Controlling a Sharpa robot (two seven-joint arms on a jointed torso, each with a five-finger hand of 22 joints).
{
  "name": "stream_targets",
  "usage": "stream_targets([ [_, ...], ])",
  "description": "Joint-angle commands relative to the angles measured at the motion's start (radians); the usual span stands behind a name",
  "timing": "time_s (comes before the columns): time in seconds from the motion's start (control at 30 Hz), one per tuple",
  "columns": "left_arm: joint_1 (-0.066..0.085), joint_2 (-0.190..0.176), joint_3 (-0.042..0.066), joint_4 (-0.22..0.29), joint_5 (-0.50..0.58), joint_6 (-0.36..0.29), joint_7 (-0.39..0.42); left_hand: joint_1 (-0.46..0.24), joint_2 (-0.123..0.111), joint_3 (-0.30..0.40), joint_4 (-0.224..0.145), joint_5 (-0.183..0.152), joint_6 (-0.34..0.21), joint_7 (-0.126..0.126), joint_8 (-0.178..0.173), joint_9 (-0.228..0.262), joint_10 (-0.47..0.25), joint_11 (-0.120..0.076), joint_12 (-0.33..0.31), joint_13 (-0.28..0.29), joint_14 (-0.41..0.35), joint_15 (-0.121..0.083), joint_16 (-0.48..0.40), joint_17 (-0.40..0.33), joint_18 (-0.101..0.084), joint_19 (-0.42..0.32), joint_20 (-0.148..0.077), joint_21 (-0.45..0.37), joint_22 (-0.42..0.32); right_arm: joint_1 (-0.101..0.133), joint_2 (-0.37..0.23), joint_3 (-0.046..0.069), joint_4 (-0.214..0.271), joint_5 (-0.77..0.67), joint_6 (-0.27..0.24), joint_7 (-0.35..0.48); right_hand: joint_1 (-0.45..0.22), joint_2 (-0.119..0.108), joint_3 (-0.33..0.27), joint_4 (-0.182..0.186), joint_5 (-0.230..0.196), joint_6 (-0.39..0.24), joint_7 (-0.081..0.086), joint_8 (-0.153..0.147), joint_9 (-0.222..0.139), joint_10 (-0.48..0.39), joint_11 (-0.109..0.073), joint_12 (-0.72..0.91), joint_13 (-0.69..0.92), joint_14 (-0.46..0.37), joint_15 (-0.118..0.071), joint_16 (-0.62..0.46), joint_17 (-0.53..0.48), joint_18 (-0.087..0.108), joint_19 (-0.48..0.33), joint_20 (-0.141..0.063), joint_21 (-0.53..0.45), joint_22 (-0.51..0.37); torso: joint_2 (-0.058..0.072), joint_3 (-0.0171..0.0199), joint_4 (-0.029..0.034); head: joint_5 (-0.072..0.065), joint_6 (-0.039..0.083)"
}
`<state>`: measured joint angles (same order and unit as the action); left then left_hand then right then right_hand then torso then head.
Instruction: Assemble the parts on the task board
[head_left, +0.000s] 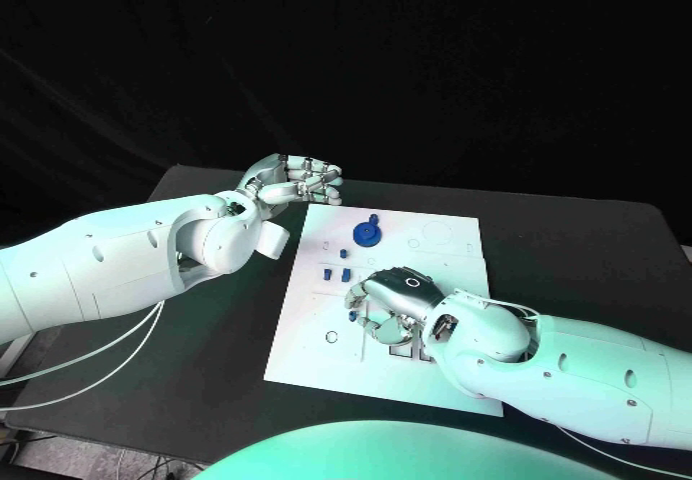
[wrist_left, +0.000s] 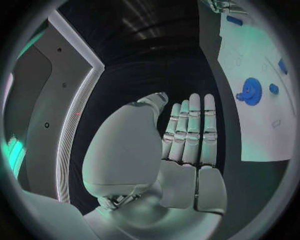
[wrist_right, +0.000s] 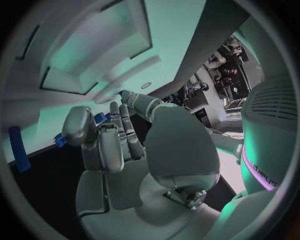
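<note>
Your left hand — silver, fingers straight and together, holding nothing — hovers at the far-left corner of the flat white task board. Your right hand, mid-board, hovers partly open over a small blue part. A toothed blue gear sits twd. the far edge.

My head camera looks down on the board from above. Each wrist camera sits close behind its own palm; the left one also sees the board.
</note>
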<state>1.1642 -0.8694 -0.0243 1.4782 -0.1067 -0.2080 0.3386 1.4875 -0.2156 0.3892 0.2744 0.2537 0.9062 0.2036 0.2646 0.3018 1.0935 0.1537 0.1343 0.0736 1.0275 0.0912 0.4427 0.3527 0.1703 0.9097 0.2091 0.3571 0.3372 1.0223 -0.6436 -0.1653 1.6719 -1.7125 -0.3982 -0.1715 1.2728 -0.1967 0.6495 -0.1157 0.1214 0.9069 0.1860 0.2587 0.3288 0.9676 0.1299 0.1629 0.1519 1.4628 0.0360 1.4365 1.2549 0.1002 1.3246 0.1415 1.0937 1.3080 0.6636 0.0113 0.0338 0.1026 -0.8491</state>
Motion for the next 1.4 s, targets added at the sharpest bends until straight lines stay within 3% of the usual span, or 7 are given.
stream_targets([
  [0.03,0.000,0.000,0.001,0.001,0.005,0.018,0.002,0.009,0.005,0.001,-0.004,0.003,-0.002,0.005,-0.005,-0.001,-0.008,-0.002,-0.005,0.000,-0.001,0.008,-0.006,0.001,0.010,0.007,0.003,-0.004,-0.002,0.005,-0.021,0.000,0.021,-0.011,-0.023,-0.002,-0.002,-0.008,-0.010,0.001,-0.002,-0.009,0.001,-0.005,-0.001,-0.011,0.000,0.007,-0.001,0.033,0.007,-0.003,0.000,0.007,-0.005,-0.001,-0.004,0.008,0.000,-0.0001,-0.0001,-0.003,0.003],
  [0.23,0.000,-0.003,0.001,0.000,0.005,0.020,0.001,0.009,0.005,0.001,-0.004,0.003,-0.002,0.005,-0.005,-0.001,-0.008,-0.002,-0.005,0.000,-0.001,0.008,-0.006,0.001,0.010,0.007,0.003,-0.004,-0.002,0.024,-0.080,0.006,0.067,0.027,-0.060,0.003,-0.005,0.000,-0.014,0.007,0.011,-0.003,-0.001,-0.001,0.000,-0.002,-0.003,0.035,0.003,0.038,0.005,0.004,0.011,0.004,0.007,-0.001,0.008,0.014,0.000,0.0002,-0.0004,-0.010,0.008],
  [0.43,0.000,-0.006,0.000,0.000,0.005,0.022,0.001,0.009,0.005,0.001,-0.004,0.003,-0.002,0.005,-0.005,-0.001,-0.009,-0.002,-0.006,0.000,-0.002,0.008,-0.007,0.002,0.010,0.007,0.003,-0.004,-0.002,0.073,-0.178,0.019,0.128,0.154,-0.074,0.017,-0.023,0.006,-0.018,0.028,0.035,-0.002,0.001,-0.001,0.000,0.066,-0.013,0.089,0.006,0.046,-0.003,0.015,0.032,-0.008,0.045,-0.007,0.061,0.042,-0.001,0.0001,-0.0015,-0.019,0.017],
  [0.77,0.000,-0.007,-0.002,0.001,0.005,0.029,0.001,0.009,0.005,0.001,-0.005,0.003,-0.001,0.005,-0.005,-0.001,-0.009,-0.001,-0.006,0.000,-0.002,0.008,-0.008,0.002,0.010,0.007,0.004,-0.005,-0.002,0.162,-0.293,0.025,0.127,0.197,0.060,-0.006,-0.080,-0.037,-0.092,0.082,0.012,0.009,-0.012,-0.004,-0.001,0.133,-0.028,0.105,0.004,0.057,-0.013,0.037,0.072,-0.017,0.069,-0.015,0.097,0.064,-0.003,-0.0018,-0.0027,-0.053,0.042],
  [0.97,-0.001,-0.005,-0.002,0.000,0.014,0.036,0.000,0.012,0.006,0.002,-0.006,0.003,-0.002,0.005,-0.005,-0.001,-0.012,-0.001,-0.007,-0.001,-0.002,0.009,-0.010,0.003,0.010,0.007,0.004,-0.006,-0.003,0.172,-0.305,0.025,0.098,0.137,0.132,-0.026,-0.080,-0.054,-0.172,0.112,-0.007,-0.008,-0.007,-0.025,-0.008,0.077,-0.018,0.073,-0.011,0.053,-0.005,0.033,0.063,-0.011,0.053,-0.013,0.061,0.049,-0.004,-0.0006,-0.0014,-0.054,0.043],
  [1.13,-0.002,-0.003,-0.003,-0.001,0.019,0.042,-0.002,0.012,0.006,0.002,-0.006,0.003,-0.002,0.005,-0.005,-0.001,-0.012,-0.001,-0.007,-0.001,-0.003,0.009,-0.011,0.003,0.010,0.007,0.004,-0.006,-0.003,0.171,-0.296,0.023,0.083,0.108,0.171,-0.037,-0.038,-0.029,-0.301,0.146,-0.002,-0.029,0.005,-0.045,-0.015,0.042,-0.007,0.077,-0.017,0.050,0.003,0.030,0.054,-0.007,0.044,-0.003,0.035,0.040,-0.003,-0.0019,-0.0008,-0.052,0.042],
  [1.4,-0.002,-0.004,-0.003,-0.001,0.021,0.046,-0.004,0.012,0.006,0.002,-0.006,0.003,-0.004,0.006,-0.006,-0.002,-0.015,0.000,-0.008,-0.001,-0.004,0.010,-0.013,0.004,0.009,0.006,0.004,-0.008,-0.004,0.158,-0.269,0.018,0.061,0.093,0.195,-0.042,-0.005,-0.007,-0.338,0.157,0.001,-0.023,0.005,-0.047,-0.017,0.040,-0.007,0.086,-0.019,0.050,0.003,0.031,0.056,-0.008,0.048,-0.002,0.038,0.044,-0.002,-0.0014,-0.0011,-0.048,0.040],
])
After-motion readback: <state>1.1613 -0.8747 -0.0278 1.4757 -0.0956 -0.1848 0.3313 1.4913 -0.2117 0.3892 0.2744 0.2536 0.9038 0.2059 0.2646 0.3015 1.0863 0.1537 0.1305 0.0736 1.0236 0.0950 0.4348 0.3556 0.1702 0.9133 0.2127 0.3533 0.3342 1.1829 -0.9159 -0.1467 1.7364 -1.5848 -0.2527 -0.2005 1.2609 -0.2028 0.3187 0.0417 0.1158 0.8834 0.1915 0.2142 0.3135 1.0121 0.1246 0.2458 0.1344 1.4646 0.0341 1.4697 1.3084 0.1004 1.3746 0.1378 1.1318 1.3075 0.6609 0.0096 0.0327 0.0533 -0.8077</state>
